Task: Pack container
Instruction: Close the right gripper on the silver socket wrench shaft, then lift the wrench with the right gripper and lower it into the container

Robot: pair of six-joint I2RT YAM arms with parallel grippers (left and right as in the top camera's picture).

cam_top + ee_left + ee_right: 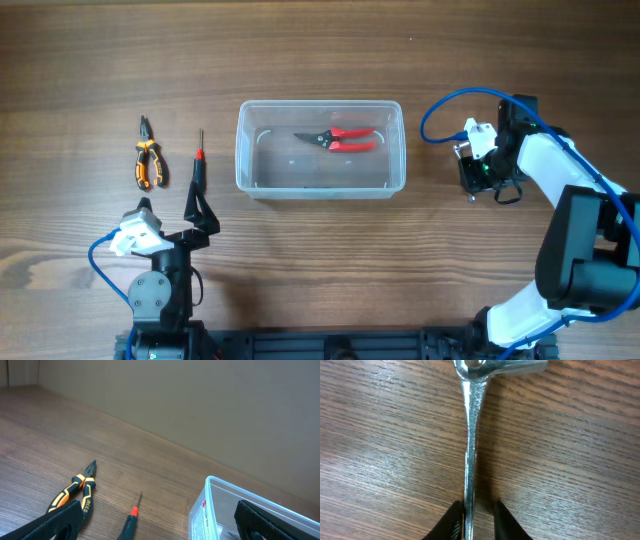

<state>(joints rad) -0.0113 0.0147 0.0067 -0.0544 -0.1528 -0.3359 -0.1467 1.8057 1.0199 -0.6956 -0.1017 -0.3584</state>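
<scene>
Chrome wrench point(470, 435) lies flat on the tabletop point(380, 435), its thin shaft between the right hand's point(477, 521) nearly closed fingers; whether they clamp it yet, I cannot tell. An off-centre pinch could let it swivel or slip when lifted. The container point(320, 192) sits mid-table, well left of that hand. The left hand point(201, 212) is spread open and empty.

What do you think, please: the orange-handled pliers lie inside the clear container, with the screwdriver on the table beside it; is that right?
Not quite. The overhead view shows the orange-handled pliers outside the container, on the table left of the screwdriver, which does lie on the table beside it.
</scene>
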